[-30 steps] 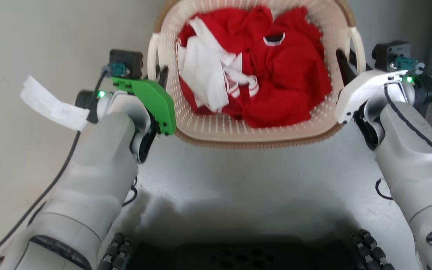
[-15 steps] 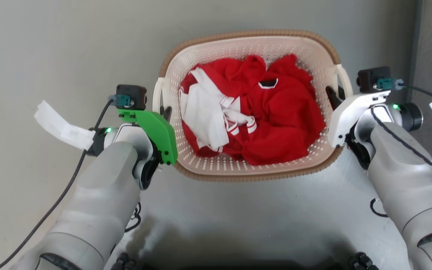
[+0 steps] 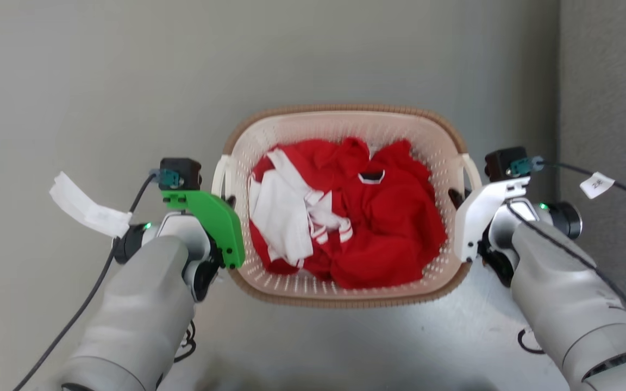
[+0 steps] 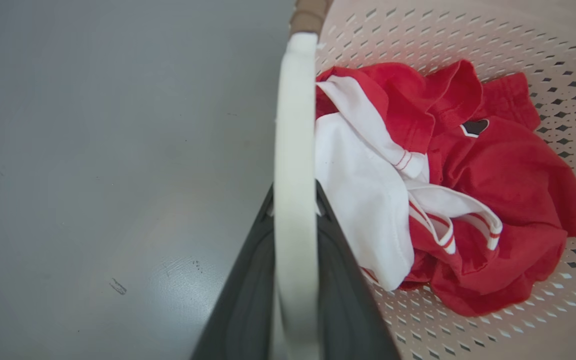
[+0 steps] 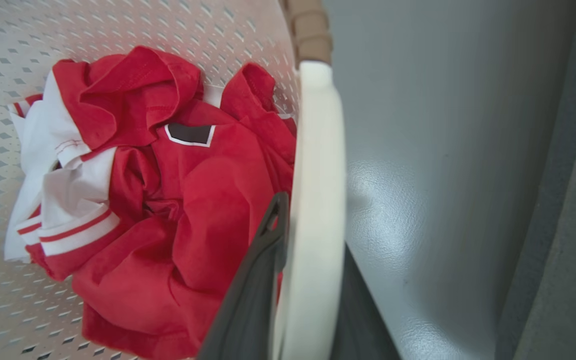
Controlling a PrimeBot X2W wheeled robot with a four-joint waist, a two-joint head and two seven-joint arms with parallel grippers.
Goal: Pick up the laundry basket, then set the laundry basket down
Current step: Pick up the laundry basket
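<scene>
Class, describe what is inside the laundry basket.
Inside the laundry basket lies crumpled red clothing tangled with a white garment. The heap covers most of the floor; anything beneath is hidden.

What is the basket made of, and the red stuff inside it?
The laundry basket looks like moulded plastic: smooth cream walls punched with rows of small holes. Its brown rim band has a woven texture, probably plastic too, though unsure. The red and white clothes look like soft fabric: they crumple and fold, with stitched hems.
</scene>
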